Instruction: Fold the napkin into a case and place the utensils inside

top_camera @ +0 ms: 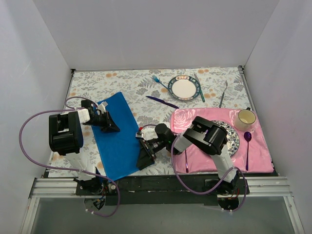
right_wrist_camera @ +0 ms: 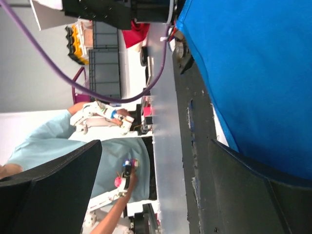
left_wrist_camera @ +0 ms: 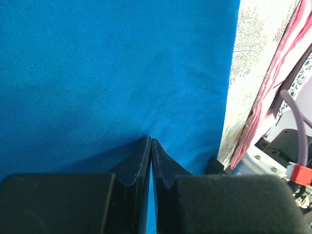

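The blue napkin (top_camera: 116,139) lies folded as a long strip on the left of the table; it fills the left wrist view (left_wrist_camera: 122,73). My left gripper (top_camera: 113,126) is shut, its tips (left_wrist_camera: 150,142) resting on the cloth's upper half. My right gripper (top_camera: 145,159) is open and empty at the strip's near right edge, with one finger (right_wrist_camera: 253,195) beside the napkin (right_wrist_camera: 253,68). The light-blue fork (top_camera: 158,81) and dark purple knife (top_camera: 162,101) lie on the floral tablecloth at the back, left of a small plate.
A small plate (top_camera: 184,88) with a teal knife (top_camera: 199,89) stands at the back. The pink placemat (top_camera: 195,163) on the right bears a patterned plate (top_camera: 233,139), a cup (top_camera: 245,117), a purple spoon (top_camera: 247,141) and a magenta fork (top_camera: 186,159). A silver utensil (top_camera: 223,93) lies at the back right.
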